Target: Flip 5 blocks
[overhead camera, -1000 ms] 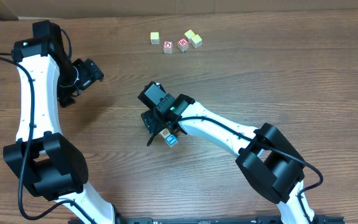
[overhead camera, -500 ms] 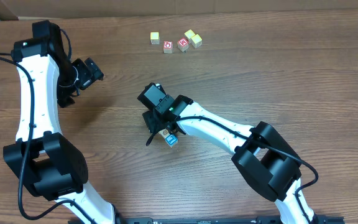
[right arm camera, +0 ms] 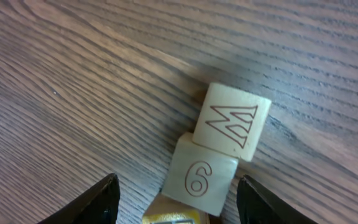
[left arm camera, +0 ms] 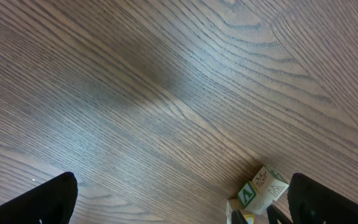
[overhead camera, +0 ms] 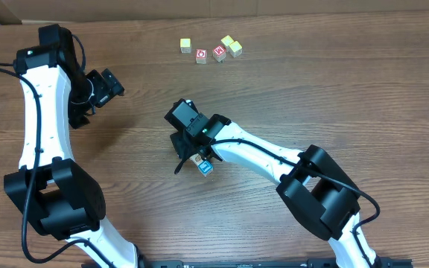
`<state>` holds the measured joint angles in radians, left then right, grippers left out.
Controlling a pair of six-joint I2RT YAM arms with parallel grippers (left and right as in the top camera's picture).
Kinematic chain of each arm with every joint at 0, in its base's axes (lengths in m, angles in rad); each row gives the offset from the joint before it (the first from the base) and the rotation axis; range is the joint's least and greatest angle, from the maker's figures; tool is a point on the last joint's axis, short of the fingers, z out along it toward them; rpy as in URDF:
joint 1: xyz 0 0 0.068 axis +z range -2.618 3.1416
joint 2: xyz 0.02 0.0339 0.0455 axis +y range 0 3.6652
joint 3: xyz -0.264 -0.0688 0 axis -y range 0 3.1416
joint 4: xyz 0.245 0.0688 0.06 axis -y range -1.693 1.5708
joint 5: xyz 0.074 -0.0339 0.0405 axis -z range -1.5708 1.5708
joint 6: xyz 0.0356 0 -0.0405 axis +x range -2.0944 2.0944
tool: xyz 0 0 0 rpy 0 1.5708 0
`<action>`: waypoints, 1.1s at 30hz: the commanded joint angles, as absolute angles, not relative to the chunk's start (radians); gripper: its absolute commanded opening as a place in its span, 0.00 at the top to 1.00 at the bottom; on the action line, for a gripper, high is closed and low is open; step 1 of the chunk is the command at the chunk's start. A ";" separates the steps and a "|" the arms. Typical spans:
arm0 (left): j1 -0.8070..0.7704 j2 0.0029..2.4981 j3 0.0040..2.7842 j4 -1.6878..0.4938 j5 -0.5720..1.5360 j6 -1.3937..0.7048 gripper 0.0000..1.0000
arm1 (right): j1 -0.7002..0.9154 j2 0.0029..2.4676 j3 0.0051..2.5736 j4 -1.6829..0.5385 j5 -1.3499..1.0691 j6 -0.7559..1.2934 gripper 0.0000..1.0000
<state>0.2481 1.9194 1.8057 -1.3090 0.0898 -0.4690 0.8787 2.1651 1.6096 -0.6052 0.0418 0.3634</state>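
The right fingers (right arm camera: 101,202) are standing apart, straddling the "6" block (right arm camera: 199,177), which is lying on the worktop (right arm camera: 73,74) between them. The "M" block (right arm camera: 234,122) is touching it just beyond their tips. The left fingers (left arm camera: 42,202) are hanging wide apart.
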 commanded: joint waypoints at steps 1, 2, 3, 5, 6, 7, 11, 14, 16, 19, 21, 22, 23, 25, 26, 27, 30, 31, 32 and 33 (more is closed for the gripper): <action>0.239 1.903 1.815 -1.304 0.078 -0.468 0.00 | 0.883 2.170 1.589 -0.595 0.052 0.367 0.40; 0.239 1.903 1.815 -1.304 0.078 -0.468 0.00 | 0.883 2.170 1.589 -0.600 0.051 0.367 0.40; 0.239 1.903 1.815 -1.304 0.078 -0.468 0.00 | 0.883 2.170 1.589 -0.605 0.051 0.367 0.40; 0.239 1.903 1.815 -1.304 0.078 -0.468 0.00 | 0.883 2.170 1.589 -0.626 0.048 0.367 0.41; 0.239 1.903 1.815 -1.304 0.078 -0.468 0.00 | 0.883 2.170 1.589 -0.640 0.044 0.367 0.42; 0.239 1.903 1.815 -1.304 0.078 -0.468 0.00 | 0.883 2.170 1.589 -0.653 0.038 0.367 0.41; 0.239 1.903 1.815 -1.304 0.078 -0.468 0.00 | 0.884 2.170 1.589 -0.664 0.011 0.366 0.38; 0.239 1.903 1.815 -1.304 0.078 -0.468 0.00 | 0.890 2.170 1.589 -0.664 0.006 0.366 0.37; 0.239 1.903 1.815 -1.304 0.078 -0.468 0.00 | 0.893 2.170 1.589 -0.667 0.006 0.366 0.37; 0.239 1.903 1.815 -1.304 0.078 -0.468 0.00 | 0.893 2.170 1.587 -0.668 0.007 0.366 0.47; 0.239 1.903 1.815 -1.304 0.078 -0.468 0.00 | 0.893 2.170 1.578 -0.662 0.007 0.366 0.51; 0.239 1.903 1.815 -1.304 0.078 -0.468 0.00 | 0.893 2.170 1.573 -0.657 0.007 0.366 0.51; 0.239 1.903 1.815 -1.304 0.078 -0.468 0.00 | 0.893 2.170 1.570 -0.656 0.009 0.366 0.51; 0.239 1.903 1.815 -1.304 0.078 -0.468 0.00 | 0.893 2.170 1.570 -0.656 0.020 0.366 0.51; 0.239 1.903 1.815 -1.304 0.078 -0.468 0.00 | 0.893 2.170 1.570 -0.656 0.031 0.367 0.54; 0.239 1.903 1.815 -1.304 0.078 -0.468 0.00 | 0.893 2.170 1.570 -0.656 0.041 0.367 0.56; 0.239 1.903 1.815 -1.304 0.078 -0.468 0.00 | 0.892 2.170 1.570 -0.657 0.059 0.367 0.58; 0.239 1.903 1.815 -1.304 0.078 -0.468 0.00 | 0.892 2.170 1.570 -0.655 0.059 0.367 0.58; 0.239 1.903 1.815 -1.304 0.078 -0.468 0.00 | 0.892 2.170 1.570 -0.652 0.059 0.367 0.58; 0.239 1.903 1.815 -1.304 0.078 -0.468 0.00 | 0.892 2.170 1.570 -0.650 0.059 0.371 0.58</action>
<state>0.2481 1.9194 1.8057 -1.3090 0.0895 -0.4694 0.8871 2.1654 1.5772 -0.6594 0.0360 0.3664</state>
